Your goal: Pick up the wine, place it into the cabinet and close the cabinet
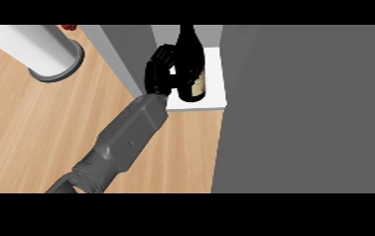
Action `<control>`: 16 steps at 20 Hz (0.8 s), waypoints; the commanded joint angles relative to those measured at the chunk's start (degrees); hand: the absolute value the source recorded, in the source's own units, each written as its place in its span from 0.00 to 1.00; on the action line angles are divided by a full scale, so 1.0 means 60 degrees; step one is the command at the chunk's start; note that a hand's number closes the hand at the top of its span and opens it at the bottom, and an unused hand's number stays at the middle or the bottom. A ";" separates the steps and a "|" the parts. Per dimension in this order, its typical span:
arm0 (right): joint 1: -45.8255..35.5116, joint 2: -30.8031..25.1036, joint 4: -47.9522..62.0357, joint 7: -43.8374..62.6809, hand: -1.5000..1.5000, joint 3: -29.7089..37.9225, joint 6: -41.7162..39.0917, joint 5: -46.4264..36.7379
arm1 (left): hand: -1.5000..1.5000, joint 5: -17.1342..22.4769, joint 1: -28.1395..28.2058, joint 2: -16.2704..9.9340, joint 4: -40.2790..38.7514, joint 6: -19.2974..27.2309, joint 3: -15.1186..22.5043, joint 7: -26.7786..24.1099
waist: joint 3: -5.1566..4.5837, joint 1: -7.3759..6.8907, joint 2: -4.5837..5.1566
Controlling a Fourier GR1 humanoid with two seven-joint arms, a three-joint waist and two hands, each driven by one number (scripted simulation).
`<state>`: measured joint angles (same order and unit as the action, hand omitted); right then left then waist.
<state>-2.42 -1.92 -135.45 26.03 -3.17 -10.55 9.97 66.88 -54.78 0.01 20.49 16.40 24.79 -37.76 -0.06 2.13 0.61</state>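
Note:
The dark wine bottle (189, 56) with a pale label stands upright on the white floor of the cabinet (212, 88), seen from above. My left hand (159, 74) is against the bottle's left side, its fingers curled toward the glass and its thumb low by the label. The grey forearm runs down to the lower left edge. My right hand does not show.
A wide grey panel (300, 106), apparently the cabinet's open door, fills the right side. The cabinet's grey left wall (121, 56) stands just left of my hand. A white cylinder on a grey base (44, 51) stands on the wooden counter (58, 121) at upper left, with a small red thing (70, 27) behind it.

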 commanded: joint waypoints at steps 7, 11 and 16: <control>-0.0322 -0.0122 0.0089 0.0123 0.00 0.0191 -0.0090 0.0494 | 1.00 0.0263 -0.1206 -0.0002 -0.1261 0.0209 0.0030 0.0660 | -0.0002 0.0419 0.0123; -0.1101 -0.0070 0.0805 -0.0098 0.00 0.0262 0.0034 0.0287 | 1.00 0.0613 -0.1295 -0.0002 -0.0973 0.0210 -0.0024 0.0437 | -0.0005 0.0332 0.0130; -0.0763 0.0131 0.0445 -0.0091 0.00 -0.0436 -0.0008 -0.0040 | 1.00 0.0854 -0.0505 -0.0002 -0.0866 0.0100 0.0473 0.0004 | -0.0010 0.0651 0.0169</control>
<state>-6.20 -1.99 -132.34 25.37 -3.67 -11.09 11.01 71.10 -58.77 0.00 15.45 17.59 26.49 -36.57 -0.10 5.13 1.49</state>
